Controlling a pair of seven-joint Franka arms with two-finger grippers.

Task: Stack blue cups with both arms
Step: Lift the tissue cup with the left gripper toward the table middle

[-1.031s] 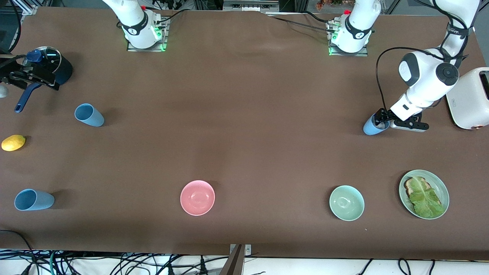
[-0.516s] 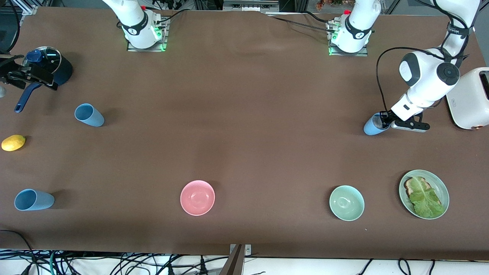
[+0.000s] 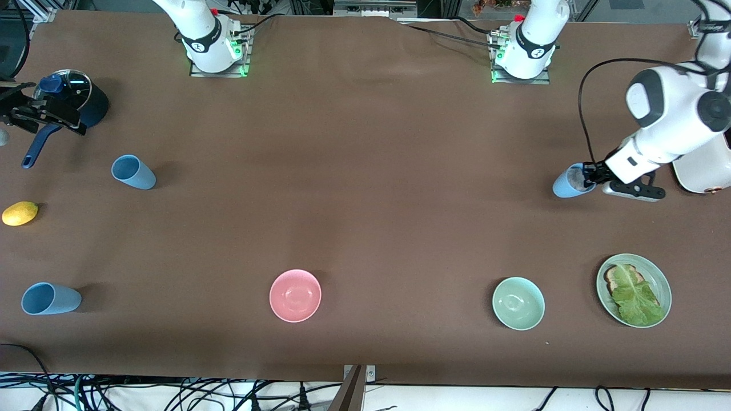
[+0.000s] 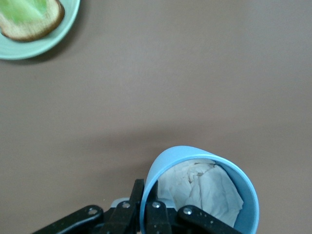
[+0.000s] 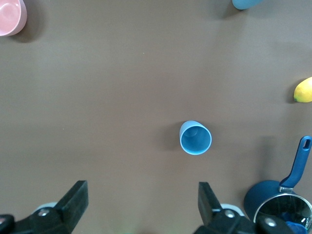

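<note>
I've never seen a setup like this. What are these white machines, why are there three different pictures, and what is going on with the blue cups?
The white machines are two robot arms bolted along one edge of a brown table. The wide picture looks down from across the table; the other two come from small cameras on each arm's wrist.

The left gripper is shut on the rim of a blue cup, one finger inside it. Its wrist camera shows crumpled white paper in that cup.

The right gripper is open above the table by a dark blue pot, looking down on a second blue cup. A third blue cup stands nearer the front camera.

Also there: a lemon, a pink bowl, a green bowl, a plate with toast and lettuce, and a white toaster.
</note>
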